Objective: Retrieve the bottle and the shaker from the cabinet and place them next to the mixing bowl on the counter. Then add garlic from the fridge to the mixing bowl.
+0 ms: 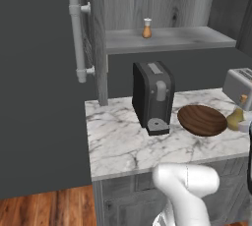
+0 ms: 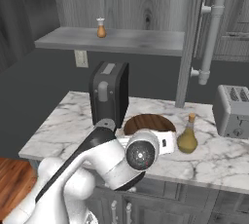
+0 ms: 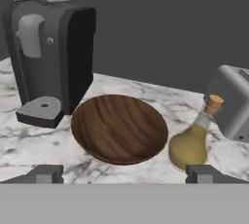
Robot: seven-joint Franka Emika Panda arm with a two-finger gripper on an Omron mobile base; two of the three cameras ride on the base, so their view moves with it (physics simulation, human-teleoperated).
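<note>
Bowl: the wooden bowl (image 3: 119,128) sits on the marble counter (image 1: 123,141), right of the coffee maker (image 1: 152,97) and just beside it. It looks empty in the hand view.
Bottle: the bottle (image 3: 192,140) stands upright on the counter, just right of the bowl, between bowl and toaster (image 2: 234,111). It holds yellow-green liquid and has a cork stopper. In the hand view its base comes very close to the bowl's rim; whether they touch I cannot tell.
Shaker: the shaker (image 1: 147,28) stands upright on the open cabinet shelf (image 2: 121,40), above the coffee maker and well apart from the bowl. It is orange-brown with a pale top.
Gripper: the gripper (image 3: 124,173) hovers at the near side of the counter, facing the bowl and bottle. Its fingers (image 3: 46,173) are spread wide, one at each lower corner of the hand view, with nothing between them.
Arm: the arm (image 2: 107,157) bends up in front of the counter's near edge, with the hand pointing toward the bowl.
Coffee maker: dark, upright, on the left half of the counter, its drip tray facing the near side.
Toaster: grey, at the right end of the counter, just right of the bottle.
Door: a tall door with a long pale handle (image 1: 78,38) stands left of the shelf in the left base view.
</note>
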